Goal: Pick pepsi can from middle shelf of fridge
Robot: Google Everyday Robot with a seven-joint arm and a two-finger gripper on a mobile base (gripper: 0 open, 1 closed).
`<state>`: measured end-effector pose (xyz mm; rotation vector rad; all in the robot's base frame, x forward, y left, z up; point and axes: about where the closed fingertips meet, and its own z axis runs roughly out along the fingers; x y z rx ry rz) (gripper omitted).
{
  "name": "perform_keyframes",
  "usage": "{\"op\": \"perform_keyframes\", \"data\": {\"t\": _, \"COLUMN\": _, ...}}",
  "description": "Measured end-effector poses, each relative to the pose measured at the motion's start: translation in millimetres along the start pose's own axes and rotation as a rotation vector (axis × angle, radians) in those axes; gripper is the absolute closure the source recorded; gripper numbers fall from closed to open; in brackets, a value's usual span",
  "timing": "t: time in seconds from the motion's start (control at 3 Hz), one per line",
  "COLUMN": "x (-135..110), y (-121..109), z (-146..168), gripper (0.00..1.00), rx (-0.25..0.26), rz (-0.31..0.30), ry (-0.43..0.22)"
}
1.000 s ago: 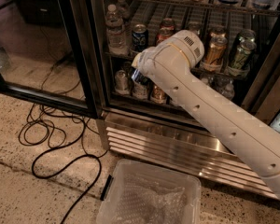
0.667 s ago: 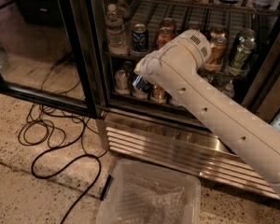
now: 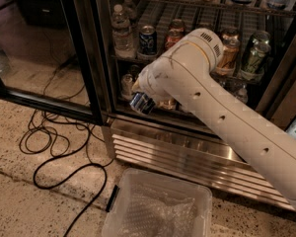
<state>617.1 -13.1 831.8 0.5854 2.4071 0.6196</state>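
Observation:
My gripper [image 3: 139, 98] sits at the end of the big white arm, in front of the fridge's [image 3: 187, 154] lower edge, mostly hidden behind the wrist. It is shut on a small blue and silver pepsi can [image 3: 144, 104], held tilted and clear of the racks. Another blue can [image 3: 148, 38] stands upright on the middle shelf [image 3: 126, 59], next to a red can [image 3: 175, 31]. The arm covers the centre of that shelf.
The fridge's glass door [image 3: 81, 58] stands open to the left. A water bottle [image 3: 121, 31] and a green can [image 3: 254, 58] stand on the shelf. A clear plastic bin [image 3: 158, 209] sits on the floor below. Black cables [image 3: 64, 167] loop on the floor at left.
The arm's end has moved outward, bringing the blue can with it at about the same height.

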Motion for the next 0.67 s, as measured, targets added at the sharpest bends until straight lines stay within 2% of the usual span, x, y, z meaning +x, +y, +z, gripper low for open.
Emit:
{"op": "perform_keyframes", "data": {"t": 0.33, "x": 13.4, "y": 12.0, "z": -10.9, "gripper": 1.00, "rx": -0.004, "rz": 0.007, "ry": 0.043}}
{"op": "perform_keyframes", "data": {"t": 0.67, "x": 13.7, "y": 11.2, "z": -9.1, "gripper": 1.00, "rx": -0.005, "rz": -0.033, "ry": 0.044}}
